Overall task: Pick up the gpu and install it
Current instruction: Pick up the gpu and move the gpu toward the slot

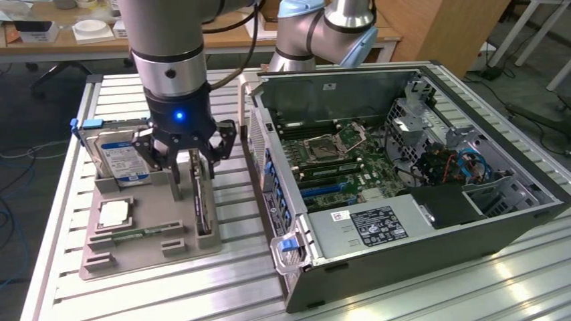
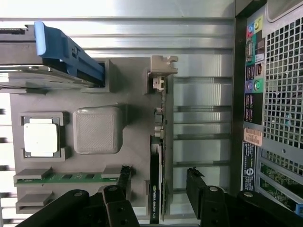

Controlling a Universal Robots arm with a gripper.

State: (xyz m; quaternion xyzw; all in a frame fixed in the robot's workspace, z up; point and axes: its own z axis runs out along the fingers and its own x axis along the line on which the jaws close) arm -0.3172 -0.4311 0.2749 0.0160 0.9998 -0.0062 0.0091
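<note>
The gpu (image 1: 203,212) is a thin dark card standing on edge in a slot of the grey holder tray (image 1: 134,257), with its metal bracket (image 2: 163,71) at the far end. My gripper (image 1: 192,168) hangs right over it, open. In the wrist view the gripper (image 2: 158,180) straddles the gpu (image 2: 155,198), one black finger (image 2: 124,176) on each side, and gaps show between the pads and the card. The open computer case (image 1: 499,221) with its motherboard (image 1: 344,157) lies at the exterior view's right of the tray.
On the holder tray (image 2: 135,85) also sit a hard drive (image 1: 120,150) in a blue caddy (image 2: 71,54), a square processor (image 2: 41,137) and a green memory stick (image 2: 71,177). A second arm's base (image 1: 312,33) stands behind the case. The slatted aluminium table (image 1: 134,297) carries everything.
</note>
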